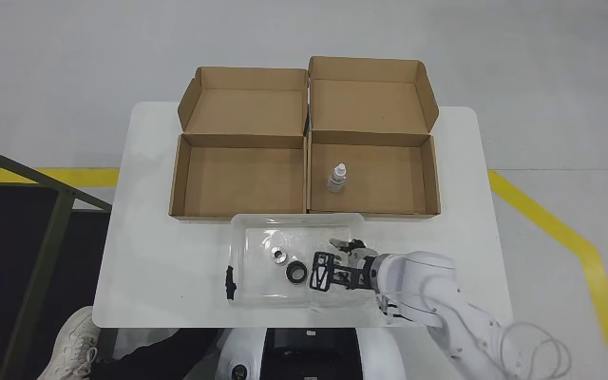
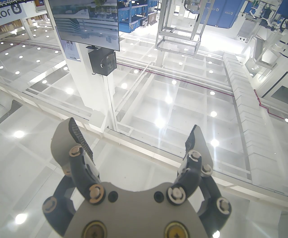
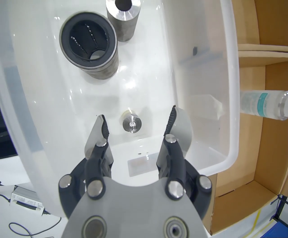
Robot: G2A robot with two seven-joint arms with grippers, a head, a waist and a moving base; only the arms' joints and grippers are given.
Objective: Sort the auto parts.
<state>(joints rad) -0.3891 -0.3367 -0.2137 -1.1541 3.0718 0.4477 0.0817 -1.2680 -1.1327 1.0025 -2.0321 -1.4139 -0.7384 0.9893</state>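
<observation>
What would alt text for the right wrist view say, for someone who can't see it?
The right gripper, jaws open, hangs over a small metal part inside a clear plastic bin. Farther in the bin sit a black-lined bearing and a steel sleeve; beside the bin a cardboard box holds a small bottle.

Two cardboard boxes stand side by side at the far part of the counter [image 1: 152, 237]: the left box [image 1: 237, 179] and the right box [image 1: 380, 176], walls touching. A bottle [image 1: 337, 177] stands in the right box, near its left wall. A bin [image 1: 249, 228] sits just in front of both boxes, across their seam. In the bin, a sleeve [image 1: 279, 256] stands behind and left of a bearing [image 1: 296, 274]. The right gripper [image 1: 323, 272] is in the bin, just right of the bearing, with a small cylinder [image 3: 131, 124] between its spread fingers.
</observation>
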